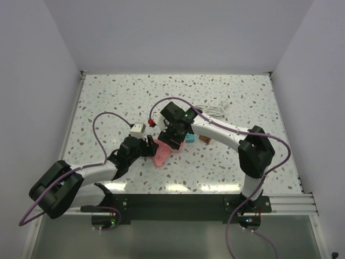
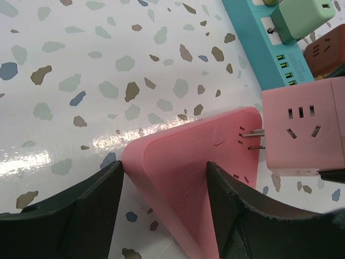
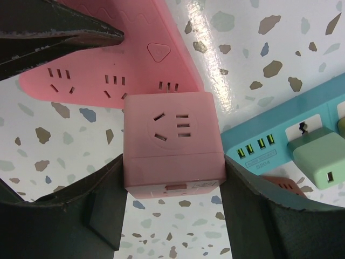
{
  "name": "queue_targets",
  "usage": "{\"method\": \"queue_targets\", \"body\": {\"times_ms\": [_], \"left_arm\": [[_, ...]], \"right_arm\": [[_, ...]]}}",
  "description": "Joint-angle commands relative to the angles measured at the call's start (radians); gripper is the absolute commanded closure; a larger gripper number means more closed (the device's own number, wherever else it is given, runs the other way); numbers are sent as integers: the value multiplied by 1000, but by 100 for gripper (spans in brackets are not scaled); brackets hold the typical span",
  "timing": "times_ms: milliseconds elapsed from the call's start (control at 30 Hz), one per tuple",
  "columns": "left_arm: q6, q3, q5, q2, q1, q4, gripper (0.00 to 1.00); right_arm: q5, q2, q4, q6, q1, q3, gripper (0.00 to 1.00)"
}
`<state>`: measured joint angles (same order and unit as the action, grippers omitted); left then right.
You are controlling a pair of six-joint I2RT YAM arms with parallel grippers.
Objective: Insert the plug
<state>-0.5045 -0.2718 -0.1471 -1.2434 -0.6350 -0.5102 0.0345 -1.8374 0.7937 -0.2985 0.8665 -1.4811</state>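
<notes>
A pink power strip (image 2: 183,172) lies on the speckled table. My left gripper (image 2: 164,167) is shut on its near end, one finger on each side. My right gripper (image 3: 172,162) is shut on a pink cube plug (image 3: 171,135) and holds it against the strip's far end. In the left wrist view the cube (image 2: 304,129) shows three metal prongs (image 2: 252,133). Their tips are at the strip's end socket slots, and a short length of prong is still bare. In the top view both grippers, left (image 1: 145,147) and right (image 1: 173,137), meet over the strip (image 1: 161,155).
A teal power strip (image 3: 280,137) with a green charger (image 3: 318,159) plugged into it lies right beside the cube. A brown adapter (image 2: 326,51) sits past it. A white cube adapter (image 1: 138,129) and a coiled white cable (image 1: 213,110) lie farther back.
</notes>
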Motion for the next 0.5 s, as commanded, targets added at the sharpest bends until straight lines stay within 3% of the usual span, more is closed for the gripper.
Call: {"method": "queue_targets", "body": {"times_ms": [0, 467], "left_arm": [[50, -32, 34, -10, 0, -48, 34], [63, -24, 46, -5, 0, -51, 36]], "right_arm": [[-13, -14, 42, 9, 17, -27, 100], [-28, -102, 93, 41, 16, -120, 100]]}}
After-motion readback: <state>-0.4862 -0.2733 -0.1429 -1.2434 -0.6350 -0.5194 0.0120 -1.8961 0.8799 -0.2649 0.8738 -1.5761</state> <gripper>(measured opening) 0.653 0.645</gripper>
